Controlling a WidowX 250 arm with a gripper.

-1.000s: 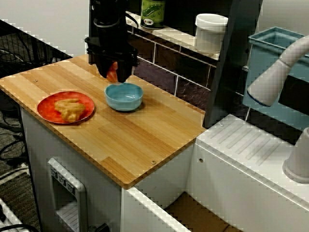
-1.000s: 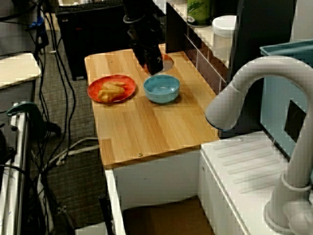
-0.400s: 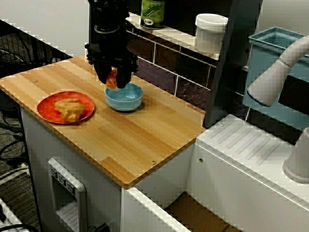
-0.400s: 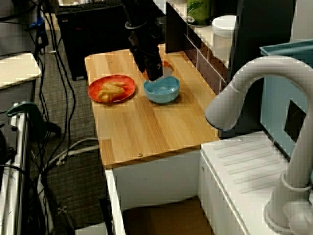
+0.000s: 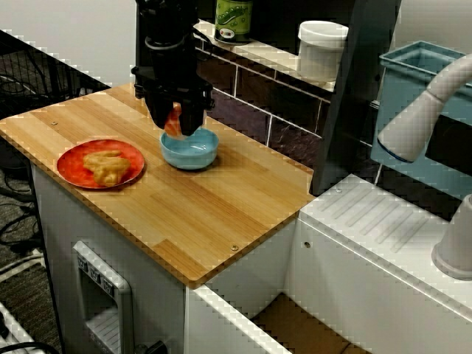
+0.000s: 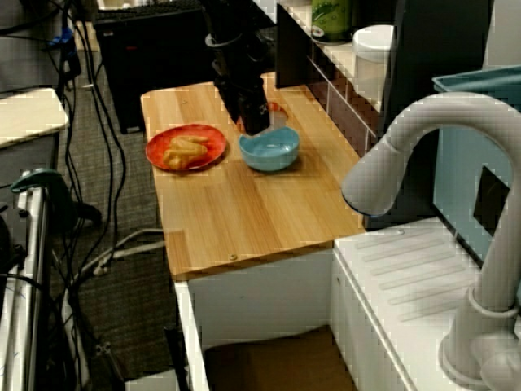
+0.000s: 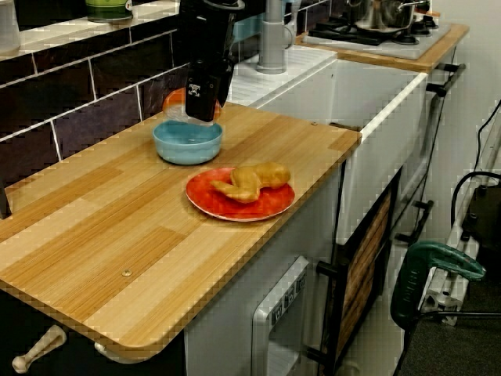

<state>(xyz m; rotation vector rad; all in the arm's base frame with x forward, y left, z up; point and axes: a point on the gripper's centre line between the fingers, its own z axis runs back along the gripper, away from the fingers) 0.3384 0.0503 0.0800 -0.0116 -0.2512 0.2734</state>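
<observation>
In the counter-front view my black gripper (image 5: 177,127) hangs point-down over the far-left rim of a light blue bowl (image 5: 193,153), shut on an orange-red object (image 5: 173,122) that shows between the fingers. The view over the faucet has the gripper (image 6: 256,122) at the bowl's (image 6: 273,153) back edge, with orange (image 6: 277,108) peeking out behind it. From the counter's end, the gripper (image 7: 202,111) is just above the bowl (image 7: 186,145). A red plate (image 5: 74,158) with yellow-brown food (image 5: 105,166) lies beside the bowl on the wooden counter (image 5: 192,214).
A tiled ledge behind the counter carries a green bottle (image 5: 234,18) and a white tub (image 5: 322,48). A dark post (image 5: 354,96) stands at the counter's right end. Beyond it are a white drainboard (image 5: 383,221), a grey faucet (image 5: 420,110) and a blue bin (image 5: 413,74).
The gripper has come down a little with the orange-red object, from above the bowl's far rim to right at it. Bowl and plate have not moved.
</observation>
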